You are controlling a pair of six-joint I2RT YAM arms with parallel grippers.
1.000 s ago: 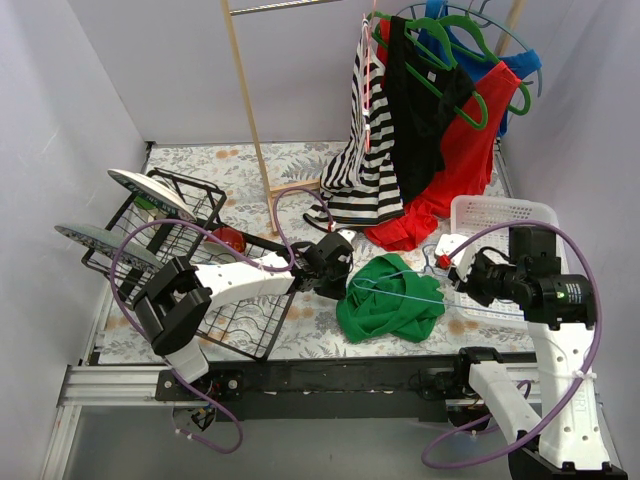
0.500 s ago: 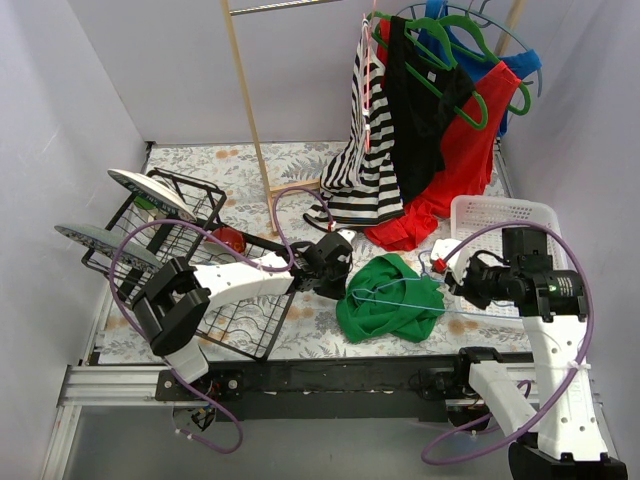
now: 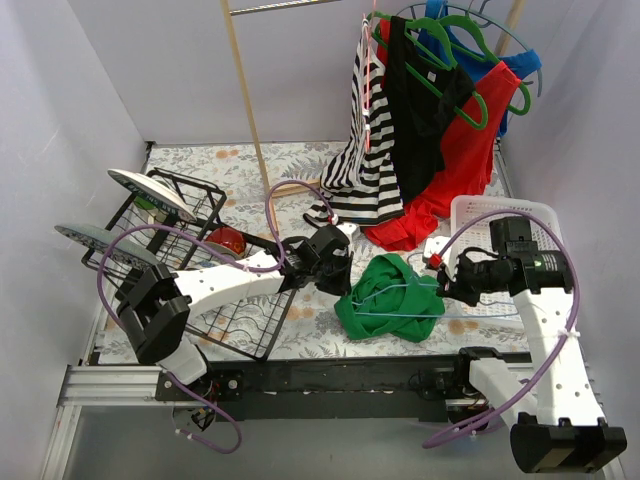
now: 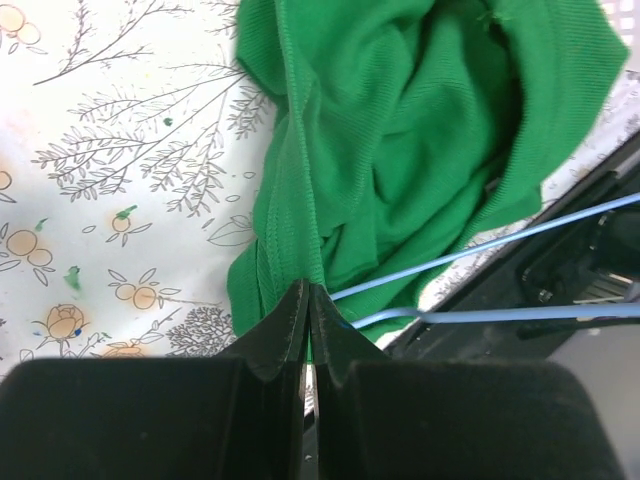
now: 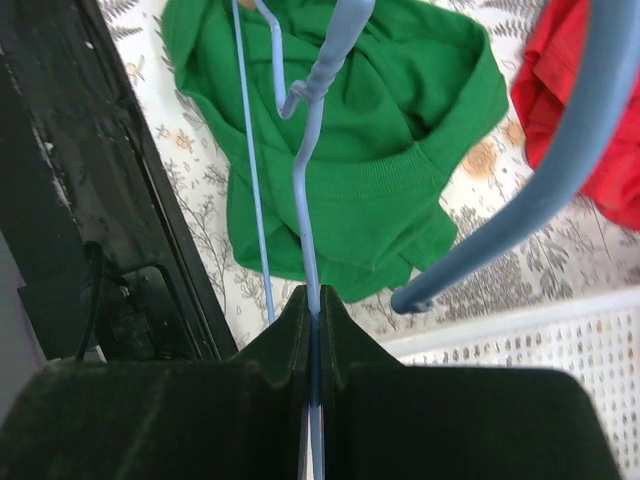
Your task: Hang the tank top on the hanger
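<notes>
From the top view, we record one tank top (image 3: 385,300) lying crumpled on the table just left of the white basket (image 3: 480,208), and one hanger (image 3: 405,287) laid across it. Its long axis runs from the basket side toward the garment's far edge. The left gripper (image 3: 338,283) sits at that far edge, and the right gripper (image 3: 447,290) sits between the garment and the basket. In the left wrist view, the left gripper (image 4: 308,300) is pressed together on a fold of the tank top (image 4: 400,130) at its edge. Two wires of the hanger (image 4: 480,249) converge to a tip just beside that pinch, apparently passing under the held fold into the cloth. In the right wrist view, the right gripper (image 5: 312,295) is clamped on the wire of the hanger (image 5: 310,180) near its hook. The frame reaches away from the basket (image 5: 520,340) over the tank top (image 5: 370,150). We judge that the coming move depends on the hanger tip going further into the opening held by the left arm, which is the arm nearer that edge.
</notes>
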